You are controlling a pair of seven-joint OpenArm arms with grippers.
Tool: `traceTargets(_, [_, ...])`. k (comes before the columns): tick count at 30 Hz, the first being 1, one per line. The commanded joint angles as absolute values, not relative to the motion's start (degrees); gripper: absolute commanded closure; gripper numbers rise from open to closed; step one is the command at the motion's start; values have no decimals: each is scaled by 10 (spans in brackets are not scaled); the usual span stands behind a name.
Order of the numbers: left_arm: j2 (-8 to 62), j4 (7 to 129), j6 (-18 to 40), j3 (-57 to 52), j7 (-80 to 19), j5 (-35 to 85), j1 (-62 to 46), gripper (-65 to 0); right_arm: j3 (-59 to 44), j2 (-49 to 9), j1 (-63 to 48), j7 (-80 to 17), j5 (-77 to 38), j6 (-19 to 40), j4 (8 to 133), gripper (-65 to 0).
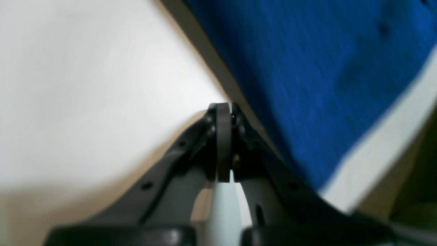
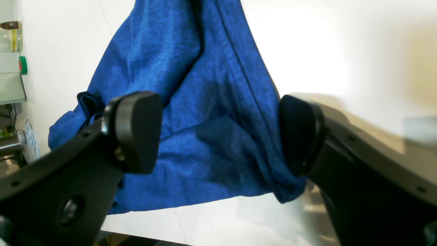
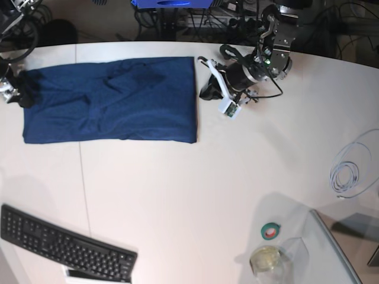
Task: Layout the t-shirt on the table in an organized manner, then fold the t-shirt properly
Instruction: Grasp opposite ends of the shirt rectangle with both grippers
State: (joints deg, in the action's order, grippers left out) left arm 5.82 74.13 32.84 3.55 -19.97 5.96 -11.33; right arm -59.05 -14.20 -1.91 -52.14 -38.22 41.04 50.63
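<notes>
The white counter has a curved far edge and a thin dark seam running across it. Along its near edge lies a black keyboard; toward the near right corner sit a roll of green tape and a glass jar, with a coil of pale cable further right. Beyond the far edge is a tangle of dark wires and gear.

The t-shirt lies on the far left part of the counter as a long blue rectangle, with a few creases across its middle.

The left gripper sits low over the counter just beside the shirt's right edge, its arm reaching in from the far side; its jaws are clenched together on nothing. The right gripper is at the shirt's left end, jaws spread wide with fabric between them, one finger touching the cloth, nothing grasped.
</notes>
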Motion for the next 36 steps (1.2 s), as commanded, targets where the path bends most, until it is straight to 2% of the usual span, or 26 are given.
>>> traceTargets(1, [58, 746, 331, 39, -196, 61, -104, 0, -587, -130, -18, -571, -342, 400, 502, -503])
traceTargets(10, [36, 682, 330, 66, -196, 61, -38, 0, -524, -120, -7, -549, -342, 400, 501, -503])
traceTargets(20, [-6, 639, 330, 65, -196, 61, 26, 0, -521, -124, -21, -536, -338, 400, 500, -497])
traceTargets(23, [-6, 638, 330, 66, -196, 61, 35, 0, -517, -136, -26, -534, -336, 400, 502, -413])
traceTargets(26, [-6, 644, 330, 66, -196, 61, 34, 0, -471, -147, -26, -533, -337, 400, 502, -335])
traceTargets(36, [-3, 645, 330, 60, -196, 61, 16, 0, -422, -157, -25, -533, -337, 400, 502, -317])
